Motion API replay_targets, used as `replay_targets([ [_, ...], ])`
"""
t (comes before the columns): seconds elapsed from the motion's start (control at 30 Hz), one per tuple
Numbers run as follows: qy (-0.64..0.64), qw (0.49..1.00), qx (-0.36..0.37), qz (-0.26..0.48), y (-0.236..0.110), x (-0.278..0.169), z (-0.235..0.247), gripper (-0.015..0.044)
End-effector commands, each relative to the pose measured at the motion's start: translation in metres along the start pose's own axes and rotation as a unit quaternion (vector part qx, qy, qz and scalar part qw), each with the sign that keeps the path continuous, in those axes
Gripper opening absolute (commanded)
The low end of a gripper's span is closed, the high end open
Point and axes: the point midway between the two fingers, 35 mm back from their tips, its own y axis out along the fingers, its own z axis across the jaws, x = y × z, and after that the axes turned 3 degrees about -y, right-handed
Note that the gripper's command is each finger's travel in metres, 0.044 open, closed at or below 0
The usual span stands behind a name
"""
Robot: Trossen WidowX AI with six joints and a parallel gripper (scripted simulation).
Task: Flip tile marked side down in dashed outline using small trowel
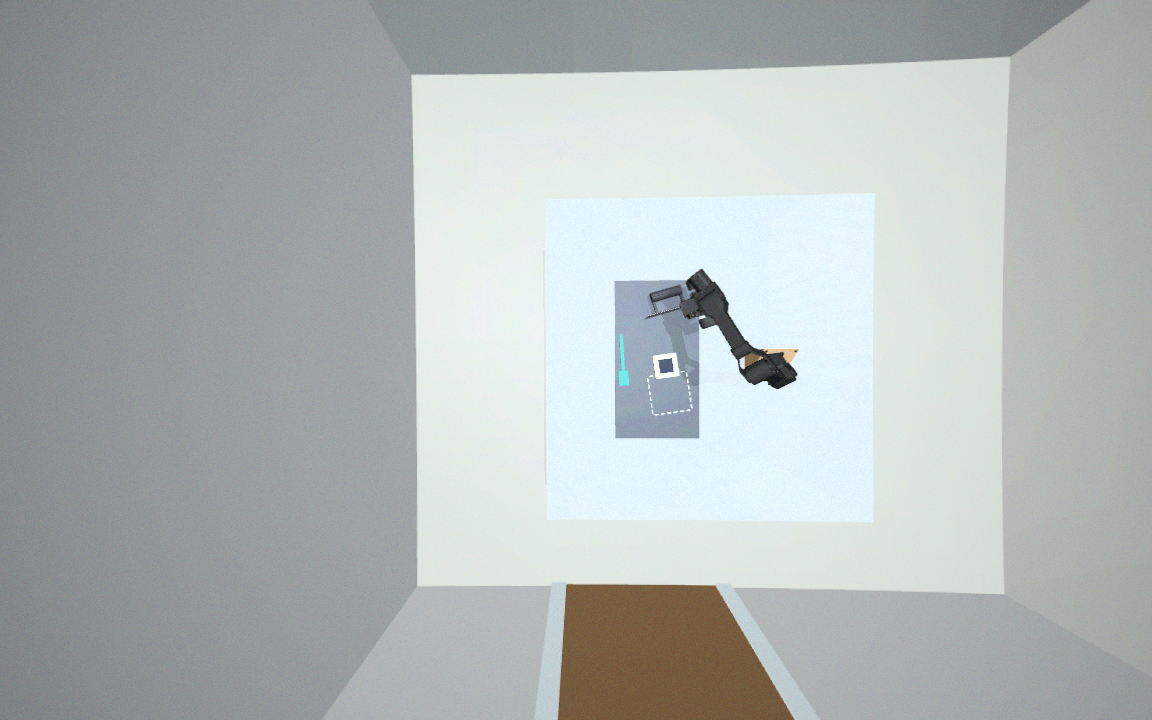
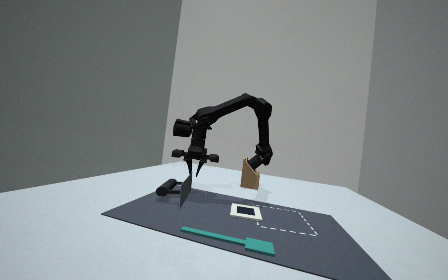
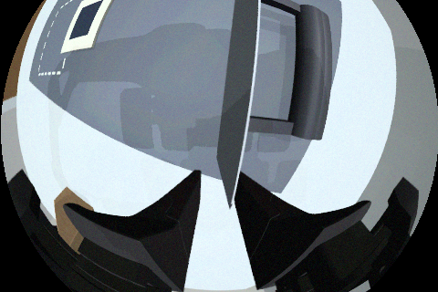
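Gripper: we see the gripper (image 2: 193, 173) pointing straight down, its fingers (image 2: 188, 166) narrowly parted and holding nothing; the tips straddle, or hang just above, the top edge of an upright dark blade.
Trowel: we take the dark trowel (image 2: 184, 190) to be the tool meant, though the teal flat-bladed tool (image 2: 229, 240) near the mat's front edge could equally be it. It rests on its side at the far end of the mat (image 2: 142, 212), thin blade on edge, bar handle (image 2: 165, 188) lying beside it.
Handling: we judge it rigid and light. The blade is thin and smooth, so a pinch there may slip or let the tool swing. The bar handle offers the surer hold but lies low to the mat.
Tile: the tile (image 2: 246, 211) lies flat on the mat, dark marked square up, well apart from the gripper.
Dashed outline: the dashed outline (image 2: 286, 221) adjoins the tile's edge. The tile sits largely outside it.
Tile handling: we expect a stiff, thin slab, to be levered from one edge.
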Motion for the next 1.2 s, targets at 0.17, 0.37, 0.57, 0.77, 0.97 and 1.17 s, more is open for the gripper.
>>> replay_targets([
  [0.17,0.003,1.000,0.007,-0.003,0.008,0.002,0.017,0.0100],
  [0.37,0.004,1.000,0.008,-0.003,0.013,0.002,0.023,0.0100],
  [0.57,0.004,1.000,0.008,-0.003,0.021,0.003,0.031,0.0100],
  [0.77,0.004,1.000,0.008,-0.003,0.015,0.003,0.035,0.0100],
  [0.97,0.004,1.000,0.009,-0.002,-0.020,0.000,0.037,0.0100],
  [1.17,0.004,1.000,0.009,-0.002,-0.020,0.000,0.037,0.0100],
])
